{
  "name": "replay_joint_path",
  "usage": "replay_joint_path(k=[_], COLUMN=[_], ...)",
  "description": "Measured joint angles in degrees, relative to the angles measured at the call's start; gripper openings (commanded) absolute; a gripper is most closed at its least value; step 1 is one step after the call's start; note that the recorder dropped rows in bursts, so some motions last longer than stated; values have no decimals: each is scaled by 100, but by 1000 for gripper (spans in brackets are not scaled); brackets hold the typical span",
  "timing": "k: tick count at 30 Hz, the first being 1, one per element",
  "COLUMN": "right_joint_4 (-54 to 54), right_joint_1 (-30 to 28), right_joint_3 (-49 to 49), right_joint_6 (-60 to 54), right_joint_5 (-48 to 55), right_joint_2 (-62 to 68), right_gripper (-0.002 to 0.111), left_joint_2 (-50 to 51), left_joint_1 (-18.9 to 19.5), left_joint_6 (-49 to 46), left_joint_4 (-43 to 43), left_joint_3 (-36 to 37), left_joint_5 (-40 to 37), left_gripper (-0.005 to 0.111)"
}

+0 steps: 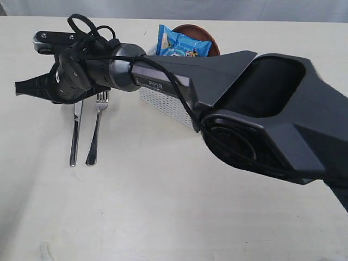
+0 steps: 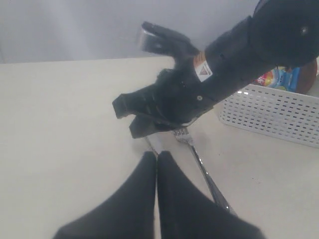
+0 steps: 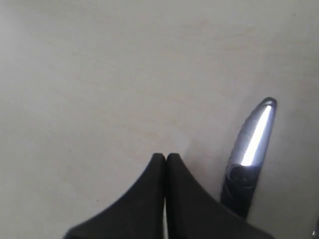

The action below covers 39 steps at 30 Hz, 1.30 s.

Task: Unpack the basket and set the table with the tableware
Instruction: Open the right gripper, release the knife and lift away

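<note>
A steel knife (image 1: 75, 136) and fork (image 1: 95, 130) lie side by side on the table (image 1: 163, 206), handles toward the near edge. My right arm reaches across from the right. Its gripper (image 1: 19, 87) hangs just over the knife's blade end, shut and holding nothing. The right wrist view shows its tips (image 3: 166, 157) pressed together beside the shiny knife blade (image 3: 254, 134). My left gripper (image 2: 157, 157) is shut and empty, off to the side of the knife (image 2: 152, 144) and fork (image 2: 199, 159); it faces the right gripper (image 2: 127, 118). The white basket (image 1: 163, 103) stands behind the arm, mostly hidden.
A blue chip bag (image 1: 182, 43) sticks up out of the basket (image 2: 274, 112), with a brown round plate (image 1: 190, 28) behind it. The right arm's thick black links (image 1: 261, 109) cover the middle and right of the exterior view. The left gripper does not show there.
</note>
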<state>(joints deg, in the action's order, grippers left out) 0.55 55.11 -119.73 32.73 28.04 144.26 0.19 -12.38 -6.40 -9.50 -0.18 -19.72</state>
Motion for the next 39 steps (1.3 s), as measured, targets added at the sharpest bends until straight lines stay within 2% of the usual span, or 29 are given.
replay_joint_path(k=[39], right_joint_4=[-453], right_joint_1=[-129], right_joint_3=[-66], right_joint_6=[-49], right_joint_5=[322], right_joint_2=[254], right_gripper=[0], left_joint_2=[0], left_joint_1=[0], left_joint_6=[0], left_joint_4=[0], left_joint_3=[0], left_joint_5=[0], left_gripper=[0])
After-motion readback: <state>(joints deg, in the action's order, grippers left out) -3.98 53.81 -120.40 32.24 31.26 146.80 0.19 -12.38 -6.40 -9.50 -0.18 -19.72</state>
